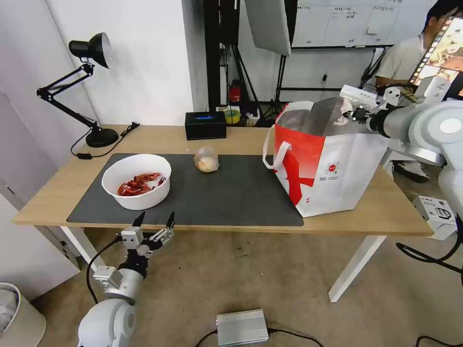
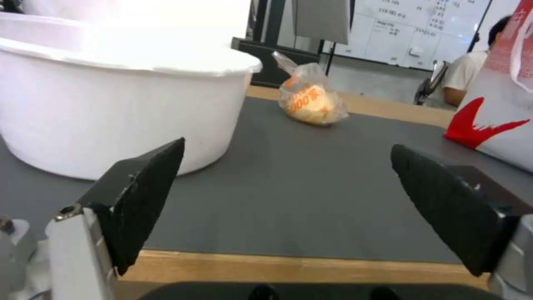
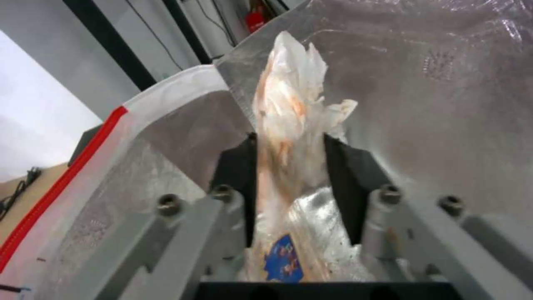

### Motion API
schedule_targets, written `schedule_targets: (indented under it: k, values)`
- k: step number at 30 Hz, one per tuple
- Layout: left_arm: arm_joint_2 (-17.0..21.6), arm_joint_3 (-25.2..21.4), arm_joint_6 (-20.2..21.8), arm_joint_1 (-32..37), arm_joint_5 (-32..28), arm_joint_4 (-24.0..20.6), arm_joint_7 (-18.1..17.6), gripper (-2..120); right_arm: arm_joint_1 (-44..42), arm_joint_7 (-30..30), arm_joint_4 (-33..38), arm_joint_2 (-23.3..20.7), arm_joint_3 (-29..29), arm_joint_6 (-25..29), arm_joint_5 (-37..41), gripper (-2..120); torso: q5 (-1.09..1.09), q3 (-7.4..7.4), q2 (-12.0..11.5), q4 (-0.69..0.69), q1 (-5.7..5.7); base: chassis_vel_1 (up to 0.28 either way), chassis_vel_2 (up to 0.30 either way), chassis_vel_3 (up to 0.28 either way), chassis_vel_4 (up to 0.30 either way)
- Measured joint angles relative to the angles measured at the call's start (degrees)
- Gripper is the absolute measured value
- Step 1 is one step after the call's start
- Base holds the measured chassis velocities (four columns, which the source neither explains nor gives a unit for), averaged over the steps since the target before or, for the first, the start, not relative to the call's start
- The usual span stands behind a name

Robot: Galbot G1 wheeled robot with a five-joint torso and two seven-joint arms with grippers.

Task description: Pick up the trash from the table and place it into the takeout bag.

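One crumpled wrapper point(image 3: 289, 125), lengthwise between fingers point(image 3: 239, 166)

Mat point(image 1: 241, 193) open — bowl point(image 1: 137, 180) blocks left.

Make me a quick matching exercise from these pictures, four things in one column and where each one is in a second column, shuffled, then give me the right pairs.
1. white round bowl of red shells
2. small clear bag with beige lump
3. right gripper
4. left gripper

a. at the table's near edge, open
b. over the white and red takeout bag, clamped on crumpled stained plastic wrapper
c. mat's left part
d. mat's far edge, middle

1-c, 2-d, 3-b, 4-a
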Motion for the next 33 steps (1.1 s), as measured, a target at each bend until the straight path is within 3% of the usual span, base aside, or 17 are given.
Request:
schedule_targets:
  k: [9,11,12,14,15,17,19,21,22,25,28,33]
  values:
    - [-0.1,0.7,0.0,-0.3,0.3,0.1,0.0,100,-1.0,-0.7,1.2,0.1,0.8,1.8,-0.7,66,0.0,0.0,0.0,0.0,0.0,0.0,0.0,0.0,0.0]
    - [-0.2,0.8,0.0,-0.2,0.3,0.1,0.0,100,-2.3,-6.5,1.9,0.1,1.5,5.4,-5.4,76,0.0,0.0,0.0,0.0,0.0,0.0,0.0,0.0,0.0]
    - [-0.2,0.8,0.0,-0.2,0.3,0.1,0.0,100,-2.3,-6.5,1.9,0.1,1.5,5.4,-5.4,76,0.0,0.0,0.0,0.0,0.0,0.0,0.0,0.0,0.0]
    - [-0.3,0.8,0.0,-0.1,0.4,0.0,0.0,100,-4.6,-15.2,3.0,-0.1,1.9,11.5,-12.8,84,0.0,0.0,0.0,0.0,0.0,0.0,0.0,0.0,0.0]
    - [-0.3,0.8,0.0,-0.1,0.4,0.0,0.0,100,-4.6,-15.2,3.0,-0.1,1.9,11.5,-12.8,84,0.0,0.0,0.0,0.0,0.0,0.0,0.0,0.0,0.0]
    - [-0.3,0.7,0.0,0.0,0.4,-0.1,0.0,100,-7.9,-25.6,4.7,-0.5,2.5,19.8,-21.1,96,0.0,0.0,0.0,0.0,0.0,0.0,0.0,0.0,0.0]
    - [-0.3,0.7,0.0,0.0,0.4,-0.1,0.0,100,-8.7,-28.0,5.2,-0.5,2.7,21.4,-22.7,97,0.0,0.0,0.0,0.0,0.0,0.0,0.0,0.0,0.0]
    - [-0.4,0.6,0.0,0.0,0.4,-0.2,0.0,100,-13.0,-38.1,7.2,-0.8,3.8,27.6,-28.8,100,0.01,0.0,0.0,0.0,0.0,0.0,0.0,0.0,0.0]
    - [-0.4,0.6,0.0,0.0,0.4,-0.2,0.0,100,-13.0,-38.1,7.2,-0.8,3.8,27.6,-28.8,100,0.01,0.0,0.0,0.0,0.0,0.0,0.0,0.0,0.0]
    - [-0.6,0.4,-0.1,0.0,0.4,-0.3,-0.1,100,-18.4,-48.2,9.7,-0.9,4.1,36.3,-40.8,100,0.0,-0.01,0.0,0.0,0.0,0.0,0.0,0.0,0.0]
    - [-0.7,0.3,-0.1,0.0,0.4,-0.4,-0.2,100,-19.6,-50.3,10.1,-0.8,4.0,39.3,-44.6,100,0.0,0.0,0.0,0.0,0.0,0.0,0.0,0.0,0.0]
    - [-0.9,0.2,-0.2,0.0,0.4,-0.4,-0.2,100,-23.5,-53.7,10.9,-0.2,4.3,48.3,-58.4,100,0.0,-0.01,0.0,0.01,0.0,0.0,0.0,0.0,0.0]
